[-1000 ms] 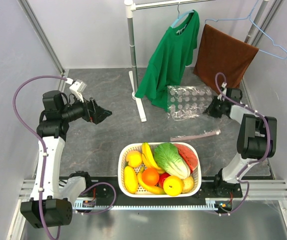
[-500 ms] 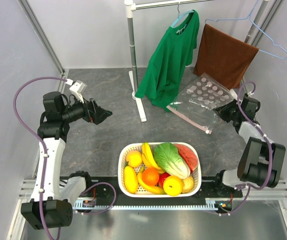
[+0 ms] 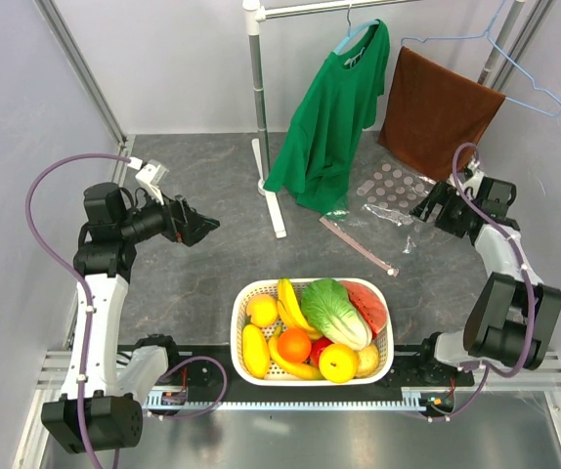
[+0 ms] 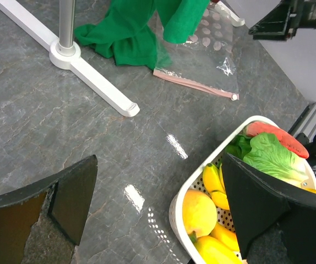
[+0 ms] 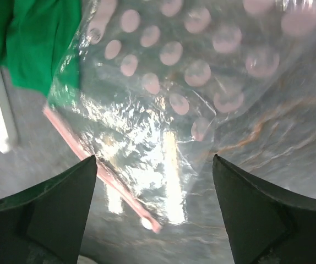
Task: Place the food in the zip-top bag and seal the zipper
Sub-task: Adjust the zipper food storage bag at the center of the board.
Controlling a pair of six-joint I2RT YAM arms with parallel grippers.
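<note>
Zip-top bag (image 3: pixel 383 195): dotted film, lying on bench (image 3: pixel 212 283). Judged light, limp, slippery; grip beside stiffer zipper (image 3: pixel 359 245). Right jaws spread over it; left jaws spread, empty.

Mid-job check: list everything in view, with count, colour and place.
zip-top bag: 1, clear with pale pink dots, far right of table
zipper: 1, pinkish, bag's near edge
basket: 1, white, near edge, centre
cabbage: 1, green, in basket
orange: 1, orange, in basket
round yellow fruit: 1, yellow, basket's near side
bananas: at least 2, yellow, in basket
watermelon slice: 1, red and green, basket's right side
shirt: 1, green, hanging on rack
towel: 1, brown, hanging far right
left gripper: 1, black, open, above table at left
right gripper: 1, black, open, over bag
</note>
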